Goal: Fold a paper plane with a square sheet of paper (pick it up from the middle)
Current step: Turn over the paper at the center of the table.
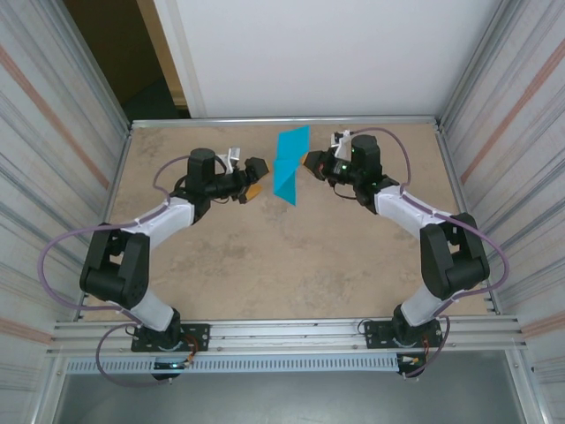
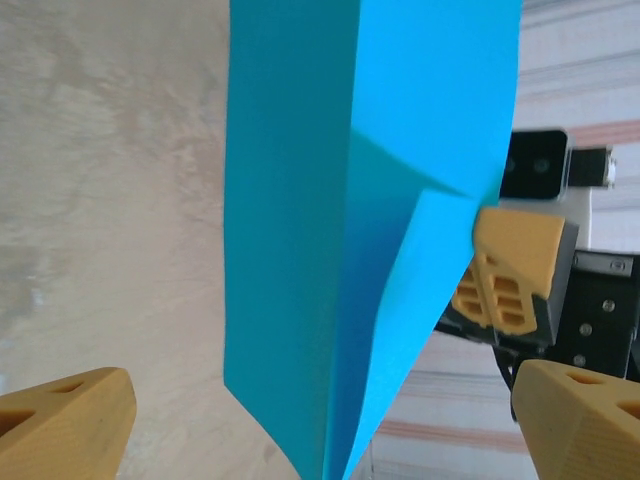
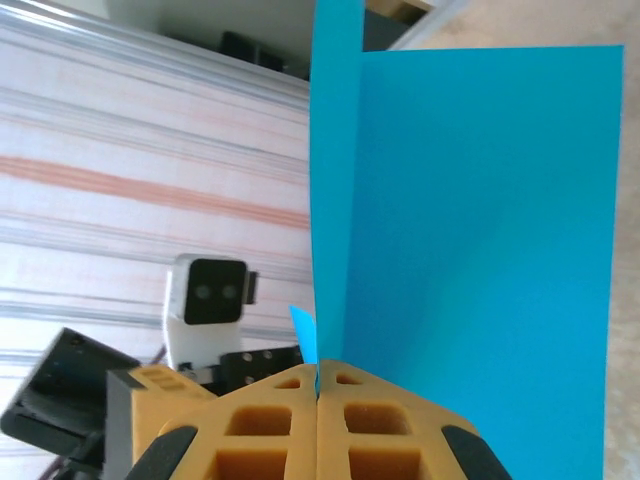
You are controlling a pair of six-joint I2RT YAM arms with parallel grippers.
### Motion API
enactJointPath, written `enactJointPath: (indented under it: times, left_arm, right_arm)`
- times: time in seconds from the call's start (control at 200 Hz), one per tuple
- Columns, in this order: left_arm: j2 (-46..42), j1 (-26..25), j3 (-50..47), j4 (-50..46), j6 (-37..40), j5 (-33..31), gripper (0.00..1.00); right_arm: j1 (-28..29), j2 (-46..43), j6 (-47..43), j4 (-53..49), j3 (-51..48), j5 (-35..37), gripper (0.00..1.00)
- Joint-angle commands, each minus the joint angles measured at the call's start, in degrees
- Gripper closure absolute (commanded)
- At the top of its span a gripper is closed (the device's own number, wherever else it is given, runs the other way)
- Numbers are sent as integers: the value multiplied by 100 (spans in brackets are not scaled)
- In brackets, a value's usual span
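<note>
The tabletop [image 1: 265, 265] carries nothing but the two arms, which reach in from either side and meet over its far middle. The left arm [image 1: 150, 230] bends in from the left and the right arm [image 1: 424, 221] from the right. Between them the paper [image 1: 291, 168] is held upright in the air, off the tabletop, and is no longer a flat square. It is creased along a centre line, with two panels standing at an angle to each other. From the right wrist, one panel [image 3: 480, 250] shows a straight, square-cornered edge. From the left wrist, a slanted flap lies folded over the paper's face and the sheet narrows to a point at the bottom. The right pincer [image 1: 309, 161] is pressed together and pinches the paper at its crease. The left pincer [image 1: 258, 178] stands spread, its fingers [image 2: 60, 425] well apart on either side of the paper's lower tip and touching nothing. I judge the work about midway. The centre crease and at least one slanted fold are in, but the square edge suggests the nose is not fully shaped and the wings are not yet turned down. Whether a matching flap lies on the hidden face I cannot tell.
</note>
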Motion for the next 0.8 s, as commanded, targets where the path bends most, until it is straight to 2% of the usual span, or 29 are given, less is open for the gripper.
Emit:
enactJointPath:
  times: [0.0,0.2,0.436,0.586,0.767,0.797]
  left_arm:
    - [-156,-138,79,451,-202,288,3]
    - [68,-210,242,962,-675,525,7]
    - [229,-271,261,1637,-1143,683,28]
    - [170,-270,271,1591,-1108,630,43]
    - [128,-262,267,1619,-1039,595,54]
    - [139,-256,273,1626,-1039,597,57]
  right_arm:
    - [-16,-66,398,427,202,-452,96]
    - [-25,-70,682,575,188,-626,95]
    - [-39,-138,668,615,13,-665,94]
    - [-90,-206,625,558,-121,-667,94]
    - [-179,-336,553,357,-234,-632,93]
    - [-179,-359,316,284,-235,-615,93]
